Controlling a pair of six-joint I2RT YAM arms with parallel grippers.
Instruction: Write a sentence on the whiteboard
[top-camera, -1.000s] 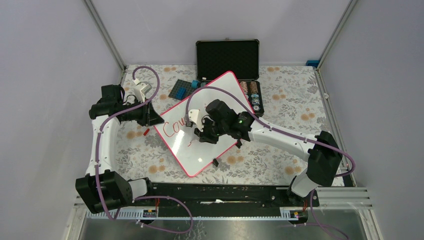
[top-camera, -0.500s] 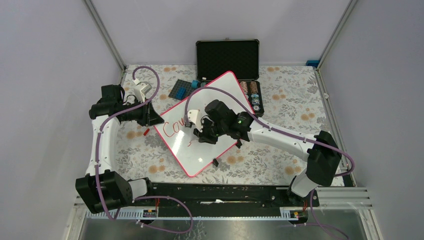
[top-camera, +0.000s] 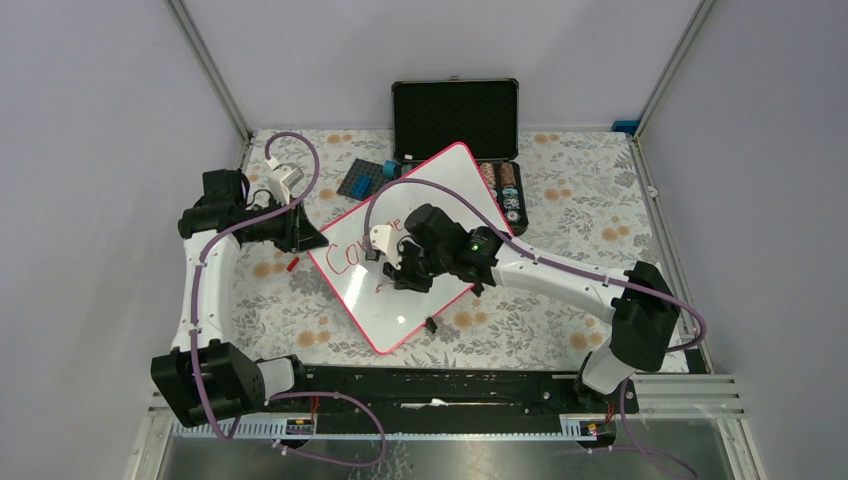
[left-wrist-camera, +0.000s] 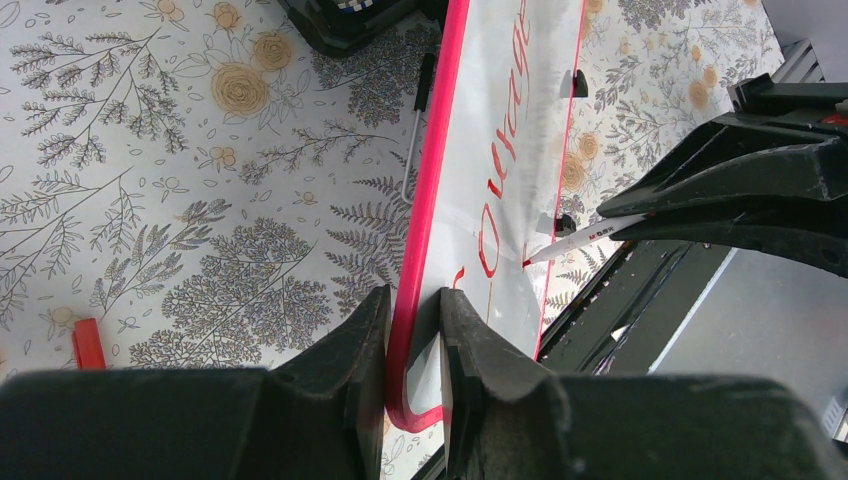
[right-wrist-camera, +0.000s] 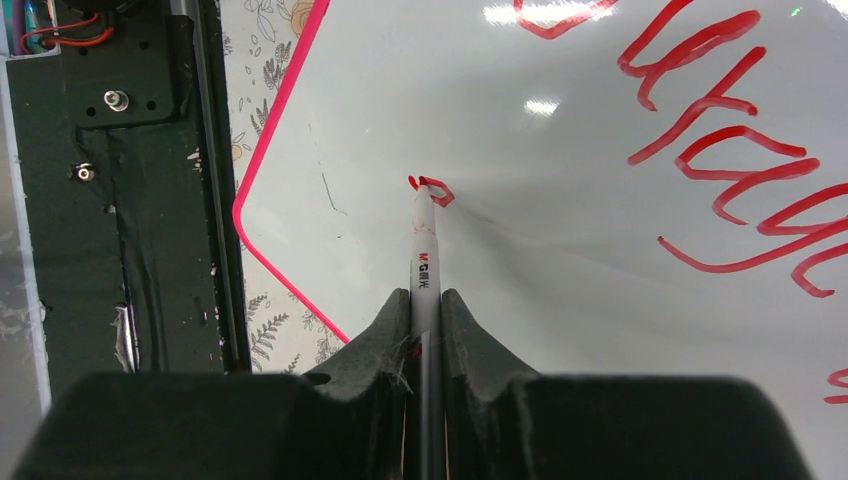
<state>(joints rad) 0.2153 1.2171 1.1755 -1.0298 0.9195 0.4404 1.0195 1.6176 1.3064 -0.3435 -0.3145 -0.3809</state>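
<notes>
At the near edge, a black mounting rail (top-camera: 450, 385) carries both arm bases. Just beyond it the whiteboard (top-camera: 385, 315) lies turned like a diamond on the floral tablecloth (top-camera: 570, 200), one rounded corner pointing at the rail; two small black clips (top-camera: 430, 324) sit on its near right edge.

Over the middle of the board the right gripper (right-wrist-camera: 425, 305) reaches in from the right, its fingers (right-wrist-camera: 385, 330) clenched tight on a slim white marker (right-wrist-camera: 424, 250); the marker's red tip touches the glossy surface at a small red loop, below the larger lettering and apart from it.

The sentence (left-wrist-camera: 505, 130) runs in red handwriting along the board's upper left side; the left wrist view gives "ourage", and the view from above gives the opening "Co".

At the board's left corner the left gripper (left-wrist-camera: 415, 300) is pinched on the pink-red frame, one finger on each side of the edge; whether that edge is raised off the cloth I cannot tell. A small red piece (top-camera: 292, 264) lies on the cloth just left of that gripper.

Farther back, a dark studded plate (top-camera: 360, 180) with a blue block on it lies beside the board's far left edge. At the back stands an open black case (top-camera: 455, 115), its foam-lined lid upright; the board's far corner reaches its tray.
</notes>
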